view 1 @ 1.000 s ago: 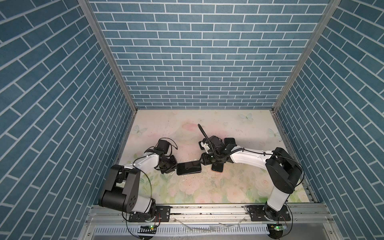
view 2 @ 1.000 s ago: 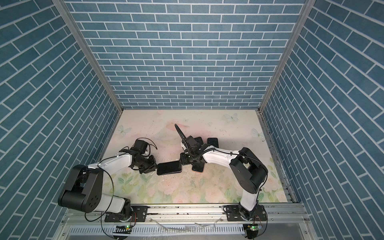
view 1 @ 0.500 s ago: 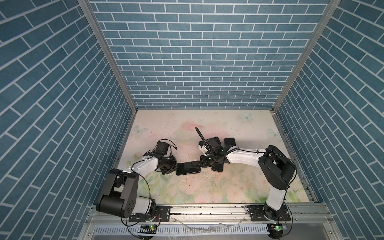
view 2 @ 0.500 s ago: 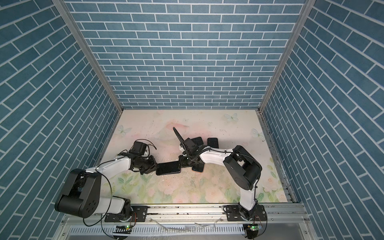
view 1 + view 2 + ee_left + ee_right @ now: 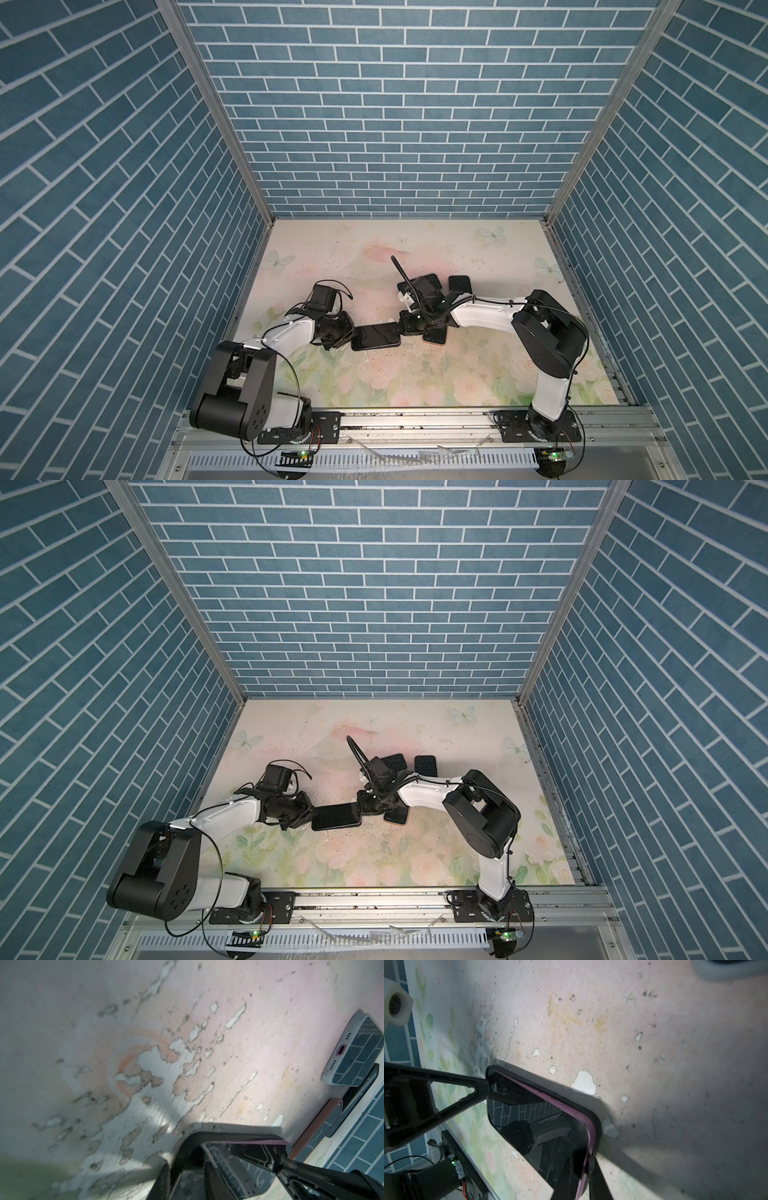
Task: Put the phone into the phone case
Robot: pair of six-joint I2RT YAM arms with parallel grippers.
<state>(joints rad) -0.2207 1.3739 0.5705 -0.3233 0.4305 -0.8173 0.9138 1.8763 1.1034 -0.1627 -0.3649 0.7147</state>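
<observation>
The phone (image 5: 376, 336) lies flat, screen up, a little below the middle of both top views, its long side running left to right. It looks like a thin, stiff slab with a glossy glass face. I judge it light, slippery and easy to scratch or crack. It is best held across its narrow edges or pushed down near the corners, not levered on the glass.

In the right wrist view a purple edge shows inside the rim of the black phone case (image 5: 598, 1126). The phone seems to sit in the case, with one long side not fully seated. The rim probably flexes and will need firm pressure at the corners.

The right gripper (image 5: 405, 328) is at the phone's right end. In the right wrist view its fingers (image 5: 600, 1180) stand on either side of the purple edge and the rim, clenched on the phone. The left gripper (image 5: 347, 332) is at the left end. One fingertip touches that corner, but I cannot tell whether it is clamped.

An orange-cased phone (image 5: 315, 1124) and a white-cased phone (image 5: 353, 1051) lie farther right on the worn floral surface (image 5: 415, 374).
</observation>
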